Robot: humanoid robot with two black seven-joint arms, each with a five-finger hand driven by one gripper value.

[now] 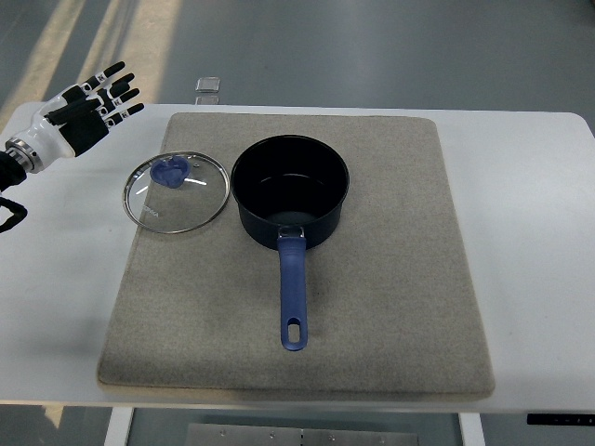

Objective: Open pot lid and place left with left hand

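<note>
Fingers (pixel 119 85) of the left hand (pixel 88 110) are spread and relaxed, holding nothing, above the far left corner of the table (pixel 530 204), with the forearm coming in from the left edge. Just toward the table's middle from that hand, the glass lid (pixel 176 192) lies flat on the grey mat (pixel 390 279), its blue knob (pixel 169 171) up and set toward the far side of the glass, its metal rim near the mat's left edge. The lid sits just beside the pot (pixel 290 190) on its left, their rims very close, though whether they touch cannot be told. The pot stands open and looks empty, its blue handle (pixel 293 295) pointing toward the near edge of the table. The right hand is not in view. Judging from how things lie, the lid is off and placed left, so the step in hand is the retreat of the free hand. Doing it well means keeping the fingers released and clear of the knob, lifting the hand up and away toward the left edge so nothing brushes the lid's rim, since a nudge could slide the glass against the pot or off the mat.
</note>
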